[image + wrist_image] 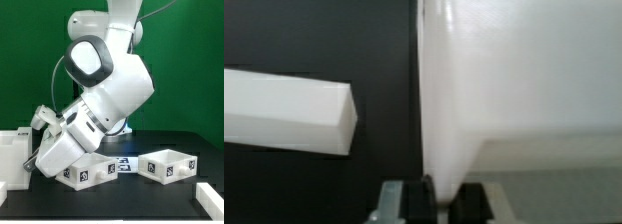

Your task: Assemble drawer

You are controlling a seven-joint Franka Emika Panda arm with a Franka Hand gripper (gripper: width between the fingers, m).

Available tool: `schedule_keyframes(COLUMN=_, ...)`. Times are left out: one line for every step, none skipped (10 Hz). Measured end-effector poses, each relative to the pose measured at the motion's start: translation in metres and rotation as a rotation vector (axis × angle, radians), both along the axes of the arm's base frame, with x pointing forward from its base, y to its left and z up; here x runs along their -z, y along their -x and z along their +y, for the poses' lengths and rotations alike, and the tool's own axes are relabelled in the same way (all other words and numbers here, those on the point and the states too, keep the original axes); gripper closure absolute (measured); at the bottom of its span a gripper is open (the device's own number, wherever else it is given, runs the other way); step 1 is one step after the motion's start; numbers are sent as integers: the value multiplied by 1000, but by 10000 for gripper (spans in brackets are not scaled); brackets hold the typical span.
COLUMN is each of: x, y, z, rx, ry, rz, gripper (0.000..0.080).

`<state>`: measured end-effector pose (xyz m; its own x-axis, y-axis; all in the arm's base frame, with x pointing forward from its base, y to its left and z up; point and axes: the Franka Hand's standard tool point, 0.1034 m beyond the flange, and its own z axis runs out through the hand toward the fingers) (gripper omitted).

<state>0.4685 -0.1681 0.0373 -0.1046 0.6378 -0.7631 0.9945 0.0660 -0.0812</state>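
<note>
Pinching the wall of a large white box, tool [436, 197] narrow, small tray [168, 165] near.

The black table [130, 200] bears a white tray [88, 172], the marker board [122, 166] and a second tray [168, 166].

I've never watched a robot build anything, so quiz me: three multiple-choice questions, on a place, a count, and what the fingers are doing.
1. The free tray lies: A) toward the exterior view's right of the arm B) atop the arm C) on the floor.
2. Small open trays on the table: A) one B) two C) four.
3. The fingers: A) spread over bare table B) pinch a thin white wall C) hold a screwdriver.
Key: 1A, it sits apart there; 2B, it plus the tray under the arm; 3B, the wrist view shows a finger each side of the wall.
</note>
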Motion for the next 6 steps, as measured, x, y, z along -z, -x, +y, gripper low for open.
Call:
schedule_keyframes(x=0, y=0, z=0, rx=0, ry=0, rz=0, gripper=684)
schedule_keyframes(x=0, y=-1, z=1, rx=-3, ry=-3, rz=-1, gripper=684)
schedule_keyframes(x=1, y=-1, z=3, rx=-7, ry=-8, rz=-3, gripper=502)
schedule_keyframes(x=2, y=-2, z=5, rx=-12, ry=-22, rz=-7, gripper=502)
schedule_keyframes(x=4, y=-1, z=4, rx=-13, ry=-40, rz=-10, gripper=323)
schedule_keyframes(x=5, y=-1, z=0, rx=-9, ry=-50, rz=-15, gripper=190)
